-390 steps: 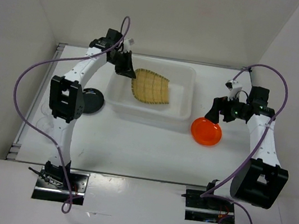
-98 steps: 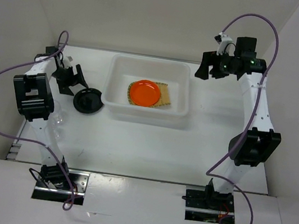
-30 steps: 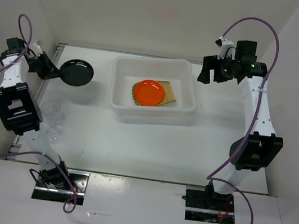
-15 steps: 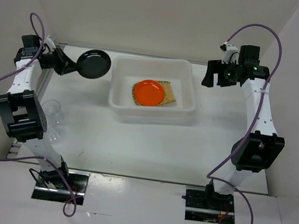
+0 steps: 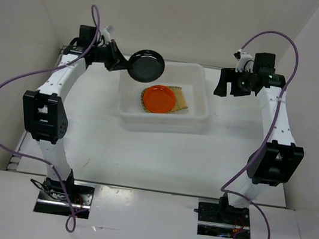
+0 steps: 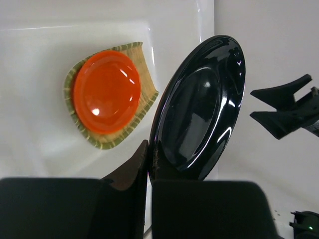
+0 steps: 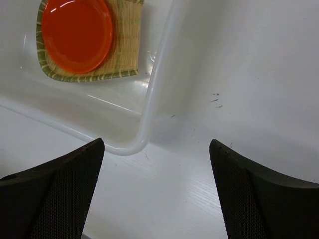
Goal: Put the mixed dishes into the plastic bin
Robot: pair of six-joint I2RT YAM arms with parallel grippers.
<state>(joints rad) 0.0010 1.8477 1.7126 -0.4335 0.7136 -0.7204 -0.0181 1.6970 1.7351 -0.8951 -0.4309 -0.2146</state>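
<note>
My left gripper (image 5: pixel 124 64) is shut on the rim of the glossy black plate (image 5: pixel 145 66) and holds it tilted above the far left corner of the translucent plastic bin (image 5: pixel 165 122). The orange plate (image 5: pixel 158 98) lies on the woven bamboo tray (image 5: pixel 178 100) inside the bin. In the left wrist view my gripper (image 6: pixel 149 149) pinches the black plate (image 6: pixel 199 109) beside the orange plate (image 6: pixel 105 91) and the tray (image 6: pixel 144 94). My right gripper (image 5: pixel 223 84) is open and empty, just right of the bin. No glass cup shows.
The right wrist view shows the bin's rim (image 7: pixel 159 74), the orange plate (image 7: pixel 77 32) on the tray (image 7: pixel 124 45), and bare white table under the open right gripper (image 7: pixel 157 144). White walls enclose the table on three sides.
My left arm has swung right with the black plate, from the table's far left edge to above the bin's far left corner. The right gripper has barely moved during that swing.
</note>
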